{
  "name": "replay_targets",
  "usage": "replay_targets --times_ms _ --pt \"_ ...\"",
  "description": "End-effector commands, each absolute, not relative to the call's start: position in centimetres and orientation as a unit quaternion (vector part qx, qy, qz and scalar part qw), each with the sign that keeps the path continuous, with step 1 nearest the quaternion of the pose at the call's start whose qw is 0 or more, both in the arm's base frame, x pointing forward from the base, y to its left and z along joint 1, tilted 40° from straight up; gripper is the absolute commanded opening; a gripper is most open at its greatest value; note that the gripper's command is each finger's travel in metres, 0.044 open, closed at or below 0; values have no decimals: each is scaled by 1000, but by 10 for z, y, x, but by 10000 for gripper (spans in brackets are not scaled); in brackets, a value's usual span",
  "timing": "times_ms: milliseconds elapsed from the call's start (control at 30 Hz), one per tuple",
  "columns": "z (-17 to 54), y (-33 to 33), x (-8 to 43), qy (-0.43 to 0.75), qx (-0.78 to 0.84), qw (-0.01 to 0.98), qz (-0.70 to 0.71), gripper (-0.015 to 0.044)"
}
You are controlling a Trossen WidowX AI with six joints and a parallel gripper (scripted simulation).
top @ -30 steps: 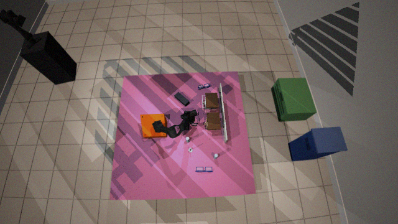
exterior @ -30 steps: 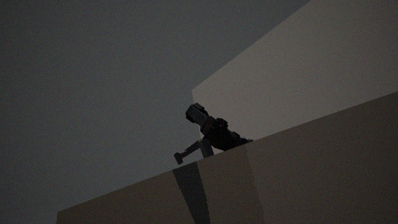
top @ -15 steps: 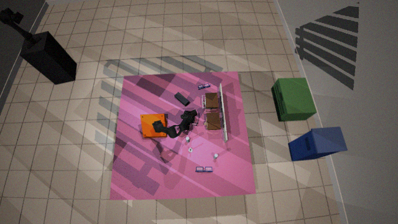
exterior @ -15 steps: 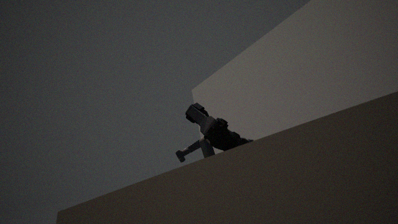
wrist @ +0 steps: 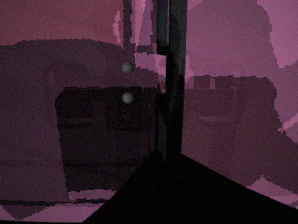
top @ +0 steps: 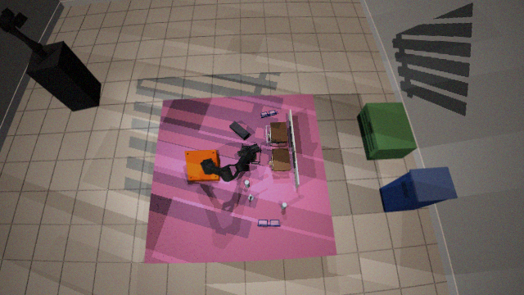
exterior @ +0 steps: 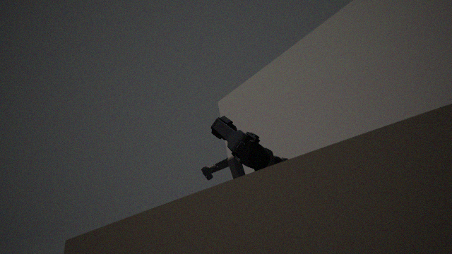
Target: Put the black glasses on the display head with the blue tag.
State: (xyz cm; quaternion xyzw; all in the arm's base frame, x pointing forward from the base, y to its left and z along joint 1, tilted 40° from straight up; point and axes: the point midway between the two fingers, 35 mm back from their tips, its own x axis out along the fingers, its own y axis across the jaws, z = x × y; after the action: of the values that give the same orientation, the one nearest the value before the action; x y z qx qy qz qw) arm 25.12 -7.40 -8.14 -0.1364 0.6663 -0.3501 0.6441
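My gripper [top: 249,153] [wrist: 162,161] is shut on the black glasses [wrist: 176,107], seen as a dark upright bar between the fingertips in the wrist view. In the top view the hand is in front of the two display heads and hides most of the glasses. One brown-topped head [top: 281,160] stands nearest the hand. The other head [top: 278,132] stands beside it, with a thin pale frame at its face side. The blue tag cannot be made out, so I cannot tell which head bears it. The exterior view shows only part of the arm.
A white panel [top: 293,147] stands behind the heads. Blue-framed glasses [top: 266,223] and another blue pair [top: 268,114] lie on the pink mat [top: 180,242]. A dark box [top: 239,130] and white-topped posts [top: 246,183] [top: 284,206] stand near the arm.
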Motion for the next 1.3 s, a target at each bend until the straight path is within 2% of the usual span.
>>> replay_targets --times_ms 0,333,633,1267 --pt "-65 -58 261 660 -132 653 -347 0" --pt "-15 -12 262 662 -135 650 -347 0" --pt "-12 -4 259 655 -129 653 -357 0" --pt "-24 33 270 493 -2 712 -500 0"
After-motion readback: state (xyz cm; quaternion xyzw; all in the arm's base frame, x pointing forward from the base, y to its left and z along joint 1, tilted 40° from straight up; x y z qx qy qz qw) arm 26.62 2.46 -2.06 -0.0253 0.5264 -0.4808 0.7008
